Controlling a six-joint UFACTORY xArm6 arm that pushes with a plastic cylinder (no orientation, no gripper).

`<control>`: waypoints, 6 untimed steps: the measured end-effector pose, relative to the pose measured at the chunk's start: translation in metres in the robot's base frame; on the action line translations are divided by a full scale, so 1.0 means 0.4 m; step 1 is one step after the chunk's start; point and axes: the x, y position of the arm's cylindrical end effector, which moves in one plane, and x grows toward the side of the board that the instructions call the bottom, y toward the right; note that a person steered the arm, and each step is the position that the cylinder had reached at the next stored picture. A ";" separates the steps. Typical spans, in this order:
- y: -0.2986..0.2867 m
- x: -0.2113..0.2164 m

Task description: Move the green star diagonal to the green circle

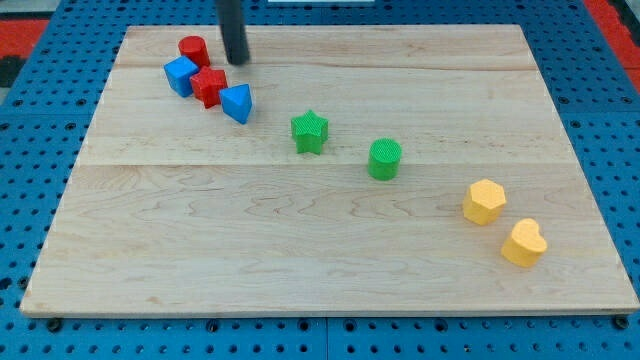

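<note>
The green star (310,131) lies near the middle of the wooden board (330,260). The green circle (385,159) sits a short way to its lower right, apart from it. My tip (236,62) is near the view's top left, just right of the red cylinder (194,50) and well up and left of the green star, touching no block.
A cluster at the top left holds the red cylinder, a blue cube (181,75), a red star-like block (209,86) and a blue triangle (238,103). A yellow hexagon (484,201) and a yellow heart (524,243) lie at the right.
</note>
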 end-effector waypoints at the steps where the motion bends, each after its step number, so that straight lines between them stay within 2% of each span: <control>1: 0.041 0.072; 2: 0.159 0.083; 3: 0.143 0.101; 4: 0.200 0.167; 6: 0.101 0.124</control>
